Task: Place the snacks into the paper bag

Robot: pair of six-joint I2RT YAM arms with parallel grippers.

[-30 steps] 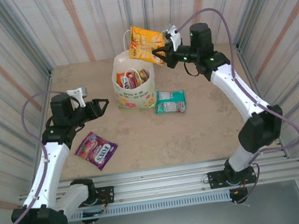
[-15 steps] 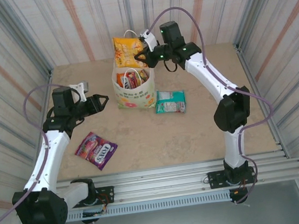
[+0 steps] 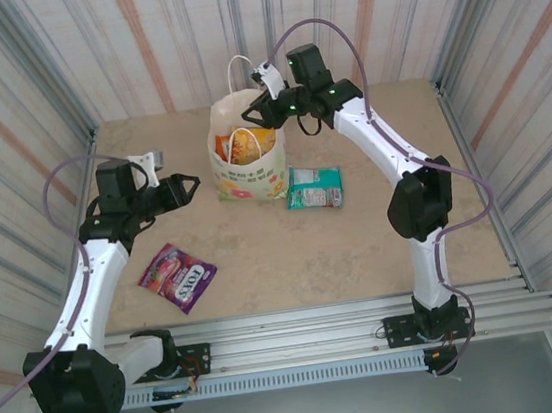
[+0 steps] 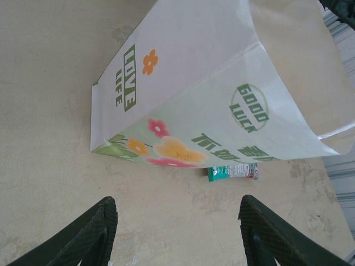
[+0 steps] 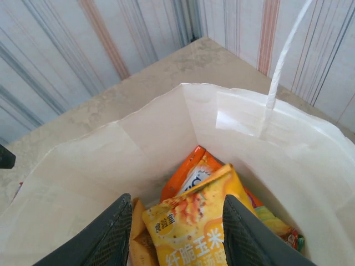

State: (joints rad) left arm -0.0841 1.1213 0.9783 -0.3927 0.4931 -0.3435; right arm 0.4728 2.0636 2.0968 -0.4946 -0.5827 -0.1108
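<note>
Your right end effector (image 3: 268, 104) hangs over the paper bag (image 3: 250, 174) at the counter's (image 3: 264, 268) 12 o'clock, jaws partly apart and gripping nothing. The yellow-orange packet (image 5: 191, 221) lies on the pile inside. Your left end effector (image 4: 177, 202), at the bag's 9 o'clock, gapes wide and empty. The teal packet (image 3: 314, 187) lies at the bag's 4 o'clock, the purple packet (image 3: 177, 276) at its 7.

Mind the handle (image 5: 280, 61) beside your right end effector: I reckon a careless pull-out hooks it and topples the bag. That yellow-orange packet also rides high, so later snacks may slide off.
</note>
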